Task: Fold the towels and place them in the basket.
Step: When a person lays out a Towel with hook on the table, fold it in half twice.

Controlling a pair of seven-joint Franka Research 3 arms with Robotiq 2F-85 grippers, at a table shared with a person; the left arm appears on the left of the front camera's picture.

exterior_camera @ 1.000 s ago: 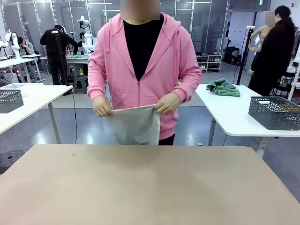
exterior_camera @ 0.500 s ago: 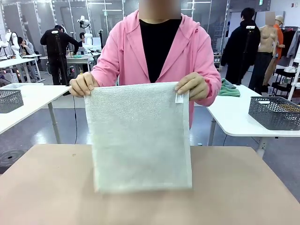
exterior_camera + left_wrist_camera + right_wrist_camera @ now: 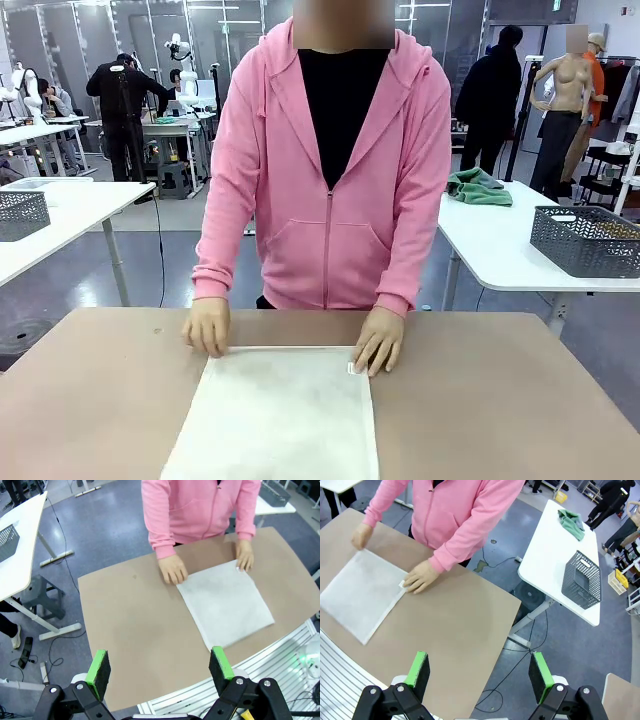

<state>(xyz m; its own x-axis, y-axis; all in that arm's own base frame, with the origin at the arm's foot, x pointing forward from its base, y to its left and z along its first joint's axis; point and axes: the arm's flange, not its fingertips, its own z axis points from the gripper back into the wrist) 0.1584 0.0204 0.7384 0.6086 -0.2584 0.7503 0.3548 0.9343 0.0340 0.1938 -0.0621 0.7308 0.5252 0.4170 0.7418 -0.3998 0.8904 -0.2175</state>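
Open lab — white worktables (image 3: 500, 250), glass partitions (image 3: 430, 50)

Towel (image 3: 275, 415) lies flat on table (image 3: 100, 400), before the person (image 3: 335, 200)

Towel (image 3: 275, 415) flat on table (image 3: 90, 400), person's hands (image 3: 208, 327) pressing far corners
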